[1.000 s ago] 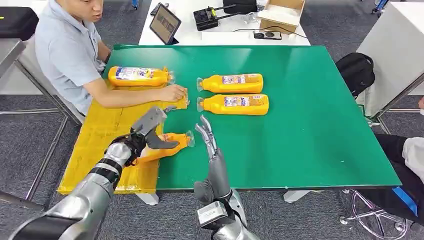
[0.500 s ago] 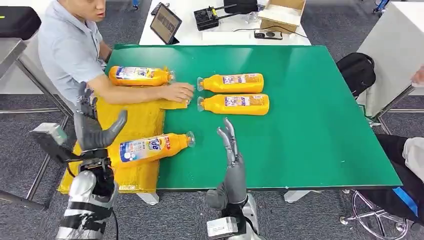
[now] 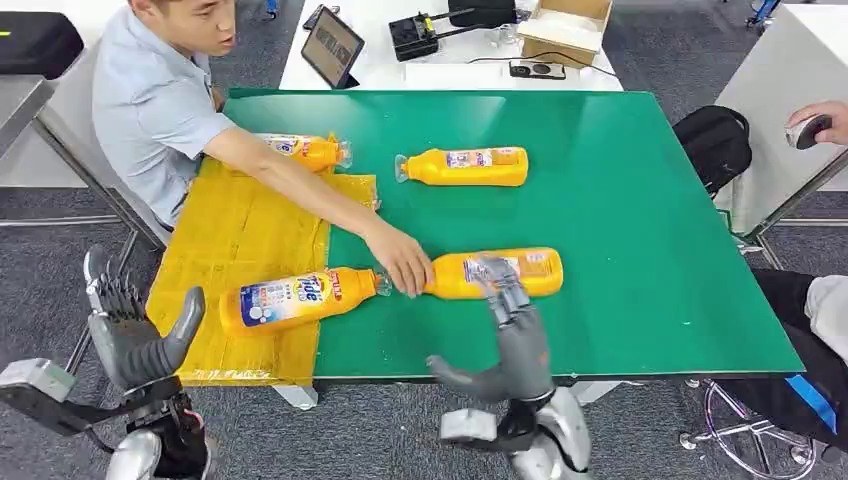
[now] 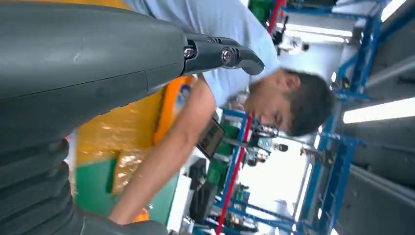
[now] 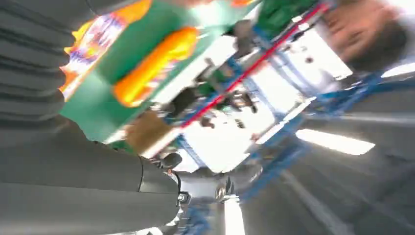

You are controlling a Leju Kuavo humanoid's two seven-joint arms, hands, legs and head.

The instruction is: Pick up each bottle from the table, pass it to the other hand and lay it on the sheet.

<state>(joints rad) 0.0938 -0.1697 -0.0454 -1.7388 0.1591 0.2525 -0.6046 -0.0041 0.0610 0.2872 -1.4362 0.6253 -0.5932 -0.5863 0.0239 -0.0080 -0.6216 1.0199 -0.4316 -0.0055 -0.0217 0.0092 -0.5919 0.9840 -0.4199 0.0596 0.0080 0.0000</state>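
Presently the left hand [image 3: 135, 335] hangs off the counter's [image 3: 640, 200] near left corner, fingers spread and upright, grasping nothing; the right hand [image 3: 512, 330] rises at the near edge, fingers apart and empty, its fingertips [image 3: 497, 275] in front of a bottle [image 3: 510, 272] lying on the green top; a person's hand [image 3: 400, 268] touches that bottle's cap end; just beside it another bottle [image 3: 295, 298] lies on the yellow sheet [image 3: 245, 235], its neck over the sheet's edge; a third [image 3: 312, 151] lies at the sheet's far end, partly hidden by the person's arm; a fourth [image 3: 465, 166] lies on the green, well apart from both robot hands.
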